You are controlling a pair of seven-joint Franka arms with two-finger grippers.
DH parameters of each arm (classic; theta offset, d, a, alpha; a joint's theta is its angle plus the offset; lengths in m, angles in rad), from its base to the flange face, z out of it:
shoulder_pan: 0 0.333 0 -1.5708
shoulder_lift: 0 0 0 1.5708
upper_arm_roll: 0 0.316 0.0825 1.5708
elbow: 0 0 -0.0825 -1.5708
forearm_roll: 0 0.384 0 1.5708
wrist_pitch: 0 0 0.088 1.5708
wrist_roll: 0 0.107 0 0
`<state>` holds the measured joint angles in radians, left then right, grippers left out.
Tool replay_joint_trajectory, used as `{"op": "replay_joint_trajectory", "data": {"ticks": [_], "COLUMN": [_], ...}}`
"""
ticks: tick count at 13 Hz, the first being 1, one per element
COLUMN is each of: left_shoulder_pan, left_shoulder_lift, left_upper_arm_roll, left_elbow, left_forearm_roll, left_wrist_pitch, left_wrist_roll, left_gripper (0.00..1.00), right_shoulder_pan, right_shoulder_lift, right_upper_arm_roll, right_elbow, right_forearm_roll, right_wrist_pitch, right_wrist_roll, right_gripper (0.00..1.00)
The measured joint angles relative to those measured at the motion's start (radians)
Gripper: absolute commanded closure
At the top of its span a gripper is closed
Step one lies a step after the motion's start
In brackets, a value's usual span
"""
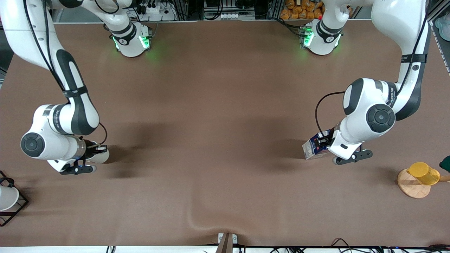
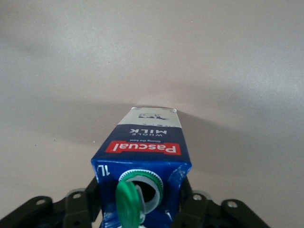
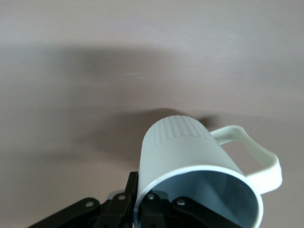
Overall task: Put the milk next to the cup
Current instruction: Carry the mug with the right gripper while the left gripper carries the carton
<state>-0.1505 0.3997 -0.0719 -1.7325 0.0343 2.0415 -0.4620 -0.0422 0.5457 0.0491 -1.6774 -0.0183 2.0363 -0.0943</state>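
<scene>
You are looking down on a table [image 1: 218, 105] spread with a brown cloth, which puckers into a ridge at the edge nearest the front camera. Soft shadows lie across its middle. Along the edge by the arm bases you can see power strips [image 1: 228, 15], cables and a heap of orange packets [image 1: 302, 10]. Green light glows on the cloth there.

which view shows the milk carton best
The left wrist view: the milk carton is in its lower middle, label and open green cap legible. The front view shows only part of it beneath the left arm; the right wrist view shows none.
</scene>
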Motion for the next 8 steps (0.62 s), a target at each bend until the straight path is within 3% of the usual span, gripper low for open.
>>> {"op": "replay_joint_trajectory", "data": {"ticks": [4, 8], "left_shoulder_pan": [-0.007, -0.016], "left_shoulder_lift": [-0.005, -0.022], "left_upper_arm_roll": [-0.002, -0.007], "left_elbow": [0.007, 0.035], "left_forearm_roll": [0.0, 0.0], "left_wrist_pitch": [-0.001, -0.021], "left_wrist_roll": [0.0, 0.0], "left_gripper": [0.45, 0.45], "right_shoulder_pan": [0.024, 0.106], "right_shoulder_lift": [-0.053, -0.053], "right_upper_arm_roll": [0.159, 0.184], "right_elbow": [0.01, 0.017], "right_forearm_roll": [0.018, 0.026], "right_wrist_pitch": [-0.037, -0.037], "right_wrist_roll": [0.007, 0.041], "right_gripper": [1.0, 1.0]}}
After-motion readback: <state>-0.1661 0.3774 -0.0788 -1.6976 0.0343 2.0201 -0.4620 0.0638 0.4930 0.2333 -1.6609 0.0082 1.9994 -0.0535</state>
